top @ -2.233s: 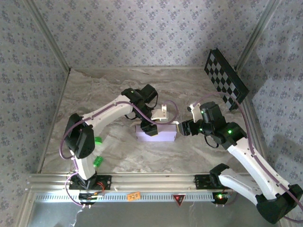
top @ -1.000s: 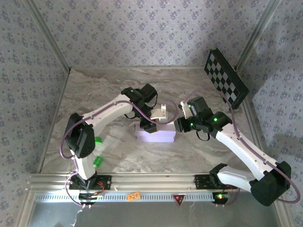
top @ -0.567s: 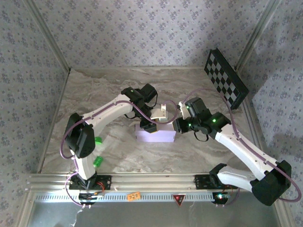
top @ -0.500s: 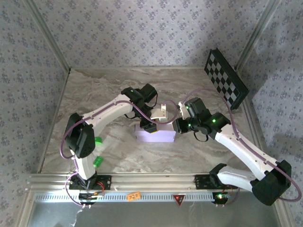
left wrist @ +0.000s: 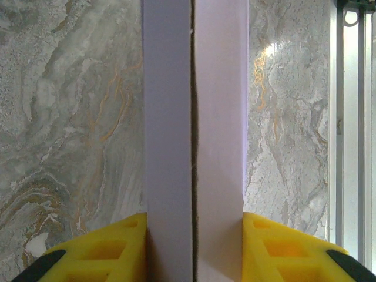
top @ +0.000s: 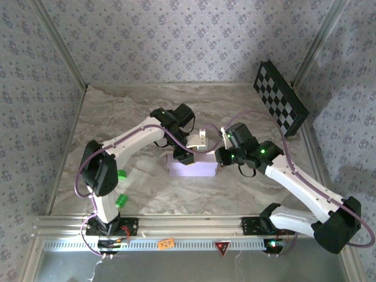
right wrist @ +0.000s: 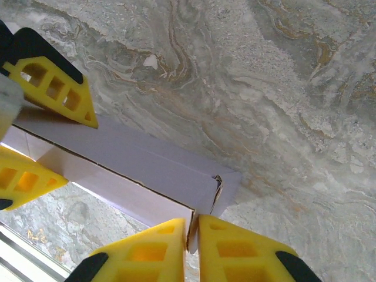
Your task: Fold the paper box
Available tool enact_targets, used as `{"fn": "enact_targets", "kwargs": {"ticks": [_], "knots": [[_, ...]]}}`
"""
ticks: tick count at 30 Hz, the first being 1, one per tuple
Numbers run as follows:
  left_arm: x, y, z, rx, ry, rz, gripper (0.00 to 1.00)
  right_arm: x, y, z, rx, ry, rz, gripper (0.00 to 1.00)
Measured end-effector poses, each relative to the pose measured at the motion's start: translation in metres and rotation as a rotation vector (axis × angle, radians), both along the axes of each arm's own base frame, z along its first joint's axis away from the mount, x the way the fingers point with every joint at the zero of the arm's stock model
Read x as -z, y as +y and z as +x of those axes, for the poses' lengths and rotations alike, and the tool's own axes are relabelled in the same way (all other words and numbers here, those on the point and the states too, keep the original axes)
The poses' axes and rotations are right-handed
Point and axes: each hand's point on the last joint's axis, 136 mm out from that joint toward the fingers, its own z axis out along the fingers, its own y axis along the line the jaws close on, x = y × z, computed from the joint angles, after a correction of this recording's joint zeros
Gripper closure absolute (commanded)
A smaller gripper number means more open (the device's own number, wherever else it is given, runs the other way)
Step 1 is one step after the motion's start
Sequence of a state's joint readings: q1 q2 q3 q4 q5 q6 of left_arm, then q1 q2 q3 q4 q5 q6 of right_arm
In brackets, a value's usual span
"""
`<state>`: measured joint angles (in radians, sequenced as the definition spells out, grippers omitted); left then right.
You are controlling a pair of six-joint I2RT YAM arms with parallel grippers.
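The paper box (top: 192, 167) lies mid-table as a long lavender block, a dark seam running along its top. My left gripper (top: 181, 154) comes down on its left part. In the left wrist view the box (left wrist: 194, 117) fills the gap between the yellow fingers (left wrist: 111, 249), so the left gripper (left wrist: 194, 249) is shut on it. My right gripper (top: 218, 157) is at the box's right end. In the right wrist view its jaws (right wrist: 194, 235) are nearly shut at a thin end flap of the box (right wrist: 135, 161). The left arm's fingers (right wrist: 53, 88) grip the box's left part.
A black-and-white checkerboard panel (top: 281, 98) leans against the back right wall. Patterned walls close in the marble table (top: 117, 111) on three sides. An aluminium rail (top: 176, 226) runs along the near edge, and green clips (top: 121, 201) sit by the left arm's base.
My right arm has moved left to the box's right end and its jaws have nearly closed on the end flap. The left gripper and the box have stayed put.
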<state>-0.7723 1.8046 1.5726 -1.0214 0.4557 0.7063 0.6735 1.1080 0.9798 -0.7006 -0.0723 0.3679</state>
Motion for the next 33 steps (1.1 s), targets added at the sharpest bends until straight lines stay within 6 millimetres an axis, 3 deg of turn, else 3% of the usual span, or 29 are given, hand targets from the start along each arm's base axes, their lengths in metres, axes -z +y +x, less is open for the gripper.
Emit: {"fn": "enact_targets", "kwargs": {"ticks": [23, 33], "knots": [[0.001, 0.005, 0.003, -0.021, 0.019, 0.025, 0.64, -0.003, 0.011, 0.005, 0.187, 0.08, 0.005, 0.95], [0.001, 0.006, 0.003, -0.022, 0.02, 0.027, 0.64, -0.001, 0.01, 0.004, 0.189, 0.051, -0.025, 0.98]]}}
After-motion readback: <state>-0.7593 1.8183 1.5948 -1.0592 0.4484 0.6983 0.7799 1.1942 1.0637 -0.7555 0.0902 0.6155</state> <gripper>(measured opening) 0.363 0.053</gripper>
